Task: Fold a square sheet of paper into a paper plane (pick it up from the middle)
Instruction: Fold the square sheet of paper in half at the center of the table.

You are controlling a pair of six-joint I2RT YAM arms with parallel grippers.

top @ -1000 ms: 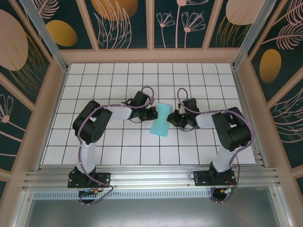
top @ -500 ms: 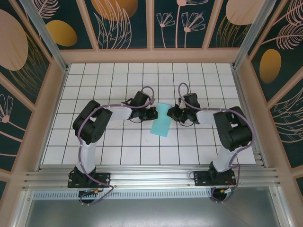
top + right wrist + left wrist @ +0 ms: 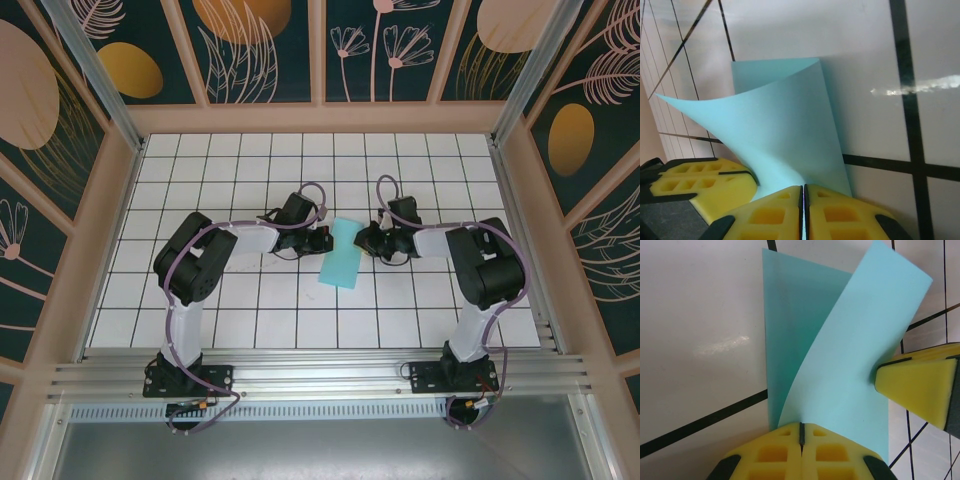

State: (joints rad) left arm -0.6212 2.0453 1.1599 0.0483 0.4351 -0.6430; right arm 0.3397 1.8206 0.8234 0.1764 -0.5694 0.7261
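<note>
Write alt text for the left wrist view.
The left pincer, shut, pinches the near edge of the light cyan square sheet of paper, whose upper layer curls up off the white gridded table. The right pincer meets the sheet at the frame's right.

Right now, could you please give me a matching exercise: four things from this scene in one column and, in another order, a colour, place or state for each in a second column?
Column 1
1. left gripper
2. right gripper
3. square sheet of paper
4. table

Column 2
A. light cyan, curled over itself
B. white with black grid lines
C. slightly open at the sheet's right side
D. shut on the sheet from its left side

Pairs: 1-D, 2-C, 3-A, 4-B
</note>
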